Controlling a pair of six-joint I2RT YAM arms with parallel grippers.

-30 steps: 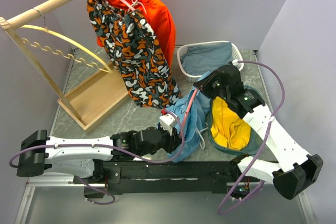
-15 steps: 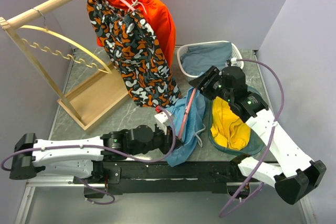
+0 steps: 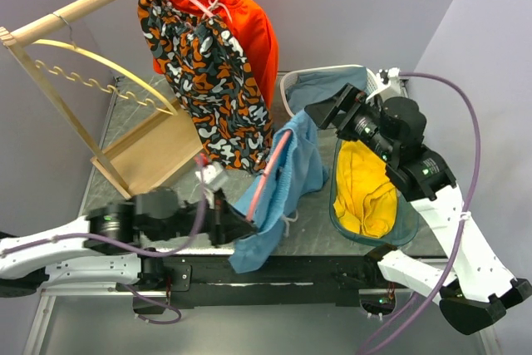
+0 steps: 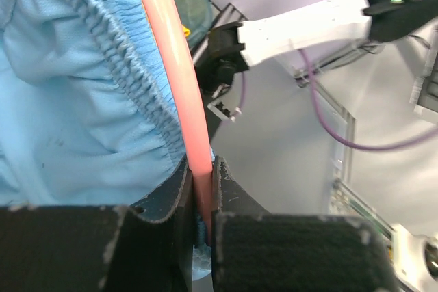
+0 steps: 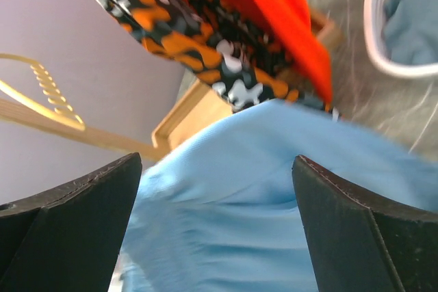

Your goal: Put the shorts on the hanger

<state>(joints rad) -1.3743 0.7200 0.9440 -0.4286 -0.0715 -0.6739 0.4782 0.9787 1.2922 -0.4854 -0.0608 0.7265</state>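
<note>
Your left gripper [image 4: 202,189] pinched the hanger's [image 3: 268,168] lower end. The shorts [image 3: 291,172] hung draped on it, just right of the camo pair [image 3: 220,97]. The right gripper [image 3: 320,114], further right, had its fingers spread and held nothing. Draping looked nearly done; next, you needed to settle the cloth evenly.

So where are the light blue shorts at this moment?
In the top view the shorts hang over the pink hanger, just right of the camouflage shorts and left of the teal bin; the left gripper holds the hanger's lower end.
</note>
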